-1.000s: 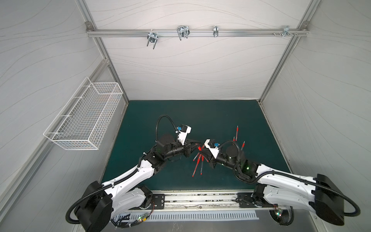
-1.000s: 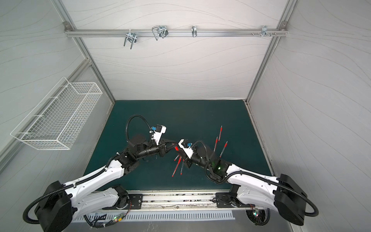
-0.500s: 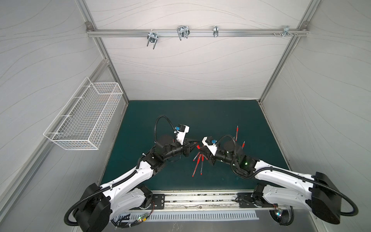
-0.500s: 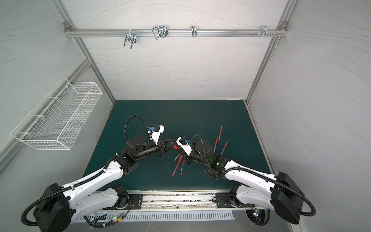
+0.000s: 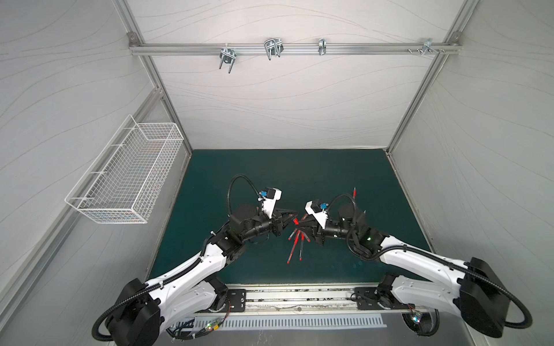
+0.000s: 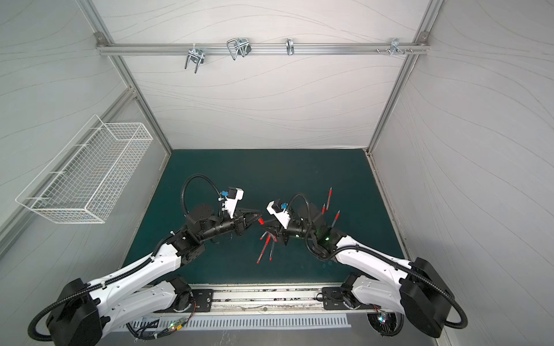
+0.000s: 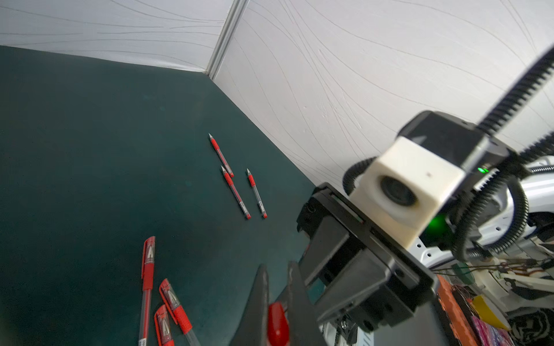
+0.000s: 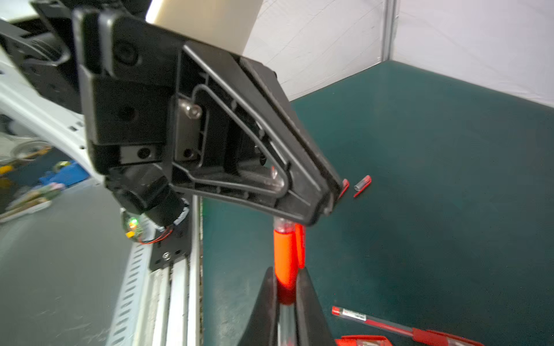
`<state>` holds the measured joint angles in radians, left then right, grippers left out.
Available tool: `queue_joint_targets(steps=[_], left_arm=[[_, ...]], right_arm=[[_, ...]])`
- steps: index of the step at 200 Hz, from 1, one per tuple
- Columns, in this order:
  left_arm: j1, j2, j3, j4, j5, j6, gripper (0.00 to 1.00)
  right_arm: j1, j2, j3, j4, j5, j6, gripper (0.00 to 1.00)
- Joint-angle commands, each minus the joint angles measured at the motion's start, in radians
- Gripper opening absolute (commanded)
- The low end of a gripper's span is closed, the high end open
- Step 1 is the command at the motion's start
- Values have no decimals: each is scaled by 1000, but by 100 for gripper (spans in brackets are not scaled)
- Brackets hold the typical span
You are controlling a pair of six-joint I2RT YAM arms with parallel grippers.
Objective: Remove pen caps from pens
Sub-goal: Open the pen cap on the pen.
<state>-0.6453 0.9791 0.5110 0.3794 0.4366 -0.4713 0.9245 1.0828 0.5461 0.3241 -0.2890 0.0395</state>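
Over mid-counter both arms reach inward, forearms low, tips almost meeting. Left arm point(image 5: 186, 269) comes in from its base at the near edge. The left fingers point(image 7: 260, 302) are pressed together on the end of a red cap point(image 7: 277, 325). Right arm point(image 5: 419, 263) mirrors it. The right fingers point(image 8: 265, 305) pinch the held pen point(image 8: 284, 263) at its red grip, clear barrel running back between them. The cap sits between the two sets of fingers, clip overlapping the red grip; cannot tell if it is fully seated or partly off.

Directly below the fingers a heap of capped pens point(image 5: 296, 244) lies on the dark green counter point(image 5: 269, 173). Beyond the right fingers, toward the wall on that side, are three bare pens point(image 7: 235, 191), roughly parallel and well apart from the heap. Near the left wrist, two loose caps point(image 8: 362, 185) lie on the counter, one half hidden.

Room: white panel walls, metal frame, a rail with hooks point(image 5: 299, 48) across the back, and a wire basket point(image 5: 126, 176) on the left arm's wall.
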Motion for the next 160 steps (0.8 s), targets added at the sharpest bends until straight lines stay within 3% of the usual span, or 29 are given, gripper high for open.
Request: queue_joint_targets(steps=[1,31,45,59,75,123,143,160], left_arm=[[14,3,36,56,-93,-16,0],[13,14,45,53,-118,-32,0],[14,12,42,53,-131,-36,0],[15,12,39,53,-150,-46,0],[17,14,36,56,-156,-58,0],[29,13,23,82,-154,-68,0],[35,15,21,90,-132,-72,0],[37,13,18,101,-122,-73,0]], right_arm=[[147,-21,-32,-58,396,-92,0],[242,27,-20,-21,701,-101,0],[265,61,-11,-2,765,-110,0],[265,61,-12,1,732,-101,0],[239,24,-31,-3,606,-83,0],[-66,-88,-93,-32,-108,27,0],[-169,-58,-99,-6,-284,68,0],[-207,-20,-104,33,-356,93,0]])
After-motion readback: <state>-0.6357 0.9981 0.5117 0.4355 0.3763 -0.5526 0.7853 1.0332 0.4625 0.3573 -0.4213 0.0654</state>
